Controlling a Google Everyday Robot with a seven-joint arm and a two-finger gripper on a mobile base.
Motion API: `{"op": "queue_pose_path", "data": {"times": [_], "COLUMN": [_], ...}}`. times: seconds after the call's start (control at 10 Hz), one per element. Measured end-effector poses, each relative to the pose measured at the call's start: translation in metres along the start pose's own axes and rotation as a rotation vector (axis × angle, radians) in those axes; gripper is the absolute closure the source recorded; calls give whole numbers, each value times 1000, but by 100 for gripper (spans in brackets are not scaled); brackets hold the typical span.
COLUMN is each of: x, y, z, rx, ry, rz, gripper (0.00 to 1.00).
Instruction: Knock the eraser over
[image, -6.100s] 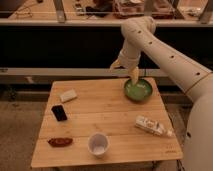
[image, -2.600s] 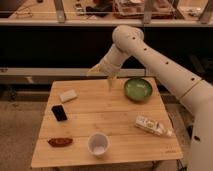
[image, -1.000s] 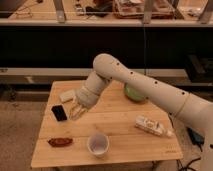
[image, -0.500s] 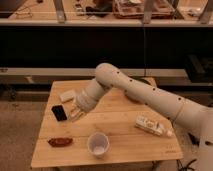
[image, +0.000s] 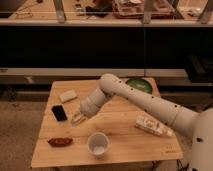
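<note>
The eraser (image: 59, 112) is a small black block standing tilted on the left part of the wooden table (image: 120, 145). My gripper (image: 77, 119) hangs well above the table just right of the eraser, a short gap away, at the end of the white arm (image: 135, 97) that reaches in from the right.
A whitish flat block (image: 68, 95) lies behind the eraser. A reddish-brown elongated item (image: 59, 142) lies near the front left edge. A white cup (image: 98, 143) stands at the front. A green bowl (image: 140, 85) is at the back right, a white packet (image: 152, 125) at the right.
The arm has swung from the green bowl leftward across the table and come down. The gripper now sits lower and closer to the eraser. The eraser has not visibly moved.
</note>
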Motion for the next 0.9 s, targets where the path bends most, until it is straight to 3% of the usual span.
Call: {"op": "queue_pose_path", "data": {"times": [0.4, 0.9], "x": [23, 42], "y": [3, -15], "z": [33, 77], "rx": [70, 48], "ry": [-113, -204], "rz": [27, 29], "gripper": [100, 100]}}
